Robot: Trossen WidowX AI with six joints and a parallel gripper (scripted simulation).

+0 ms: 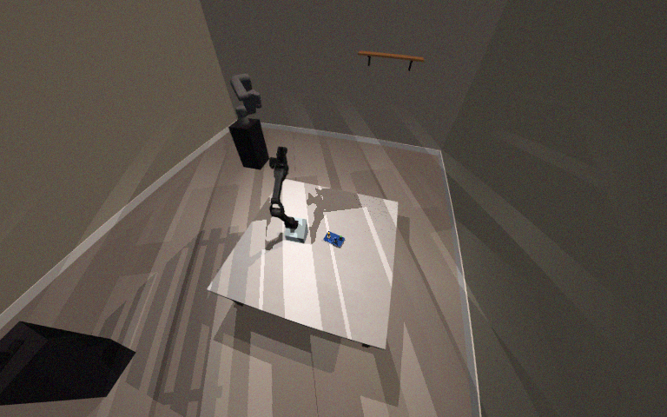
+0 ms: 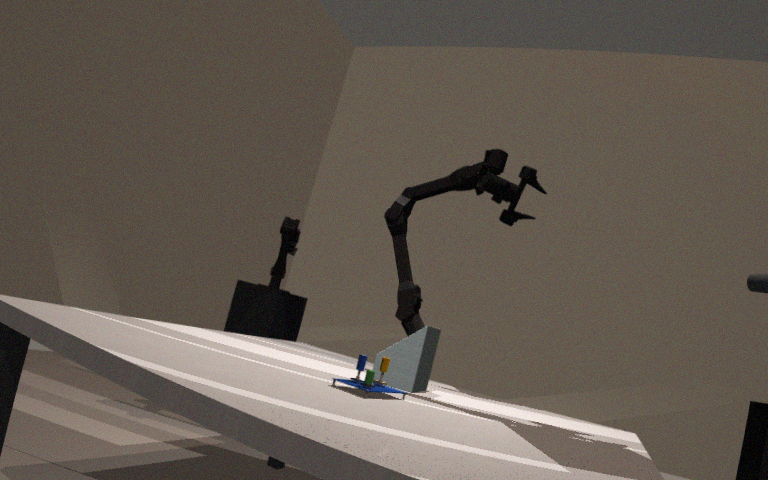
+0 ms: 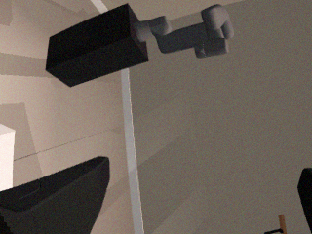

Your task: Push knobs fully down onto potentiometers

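On the big white flat table, the pale blue-grey block has the black metal claw high above it, wide open and facing away. The thin blue board is low beside the block. Its tall blue knob and yellow knob point up.

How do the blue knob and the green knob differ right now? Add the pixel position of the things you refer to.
The blue knob (image 2: 361, 362) stands high, with bare shaft showing beneath it; the green knob (image 2: 369, 376) sits low, close to the board (image 1: 331, 241) (image 2: 390, 389).
The blue knob's top is well above the green knob's.
One is blue, the other green.
Both stand upright on the same board.
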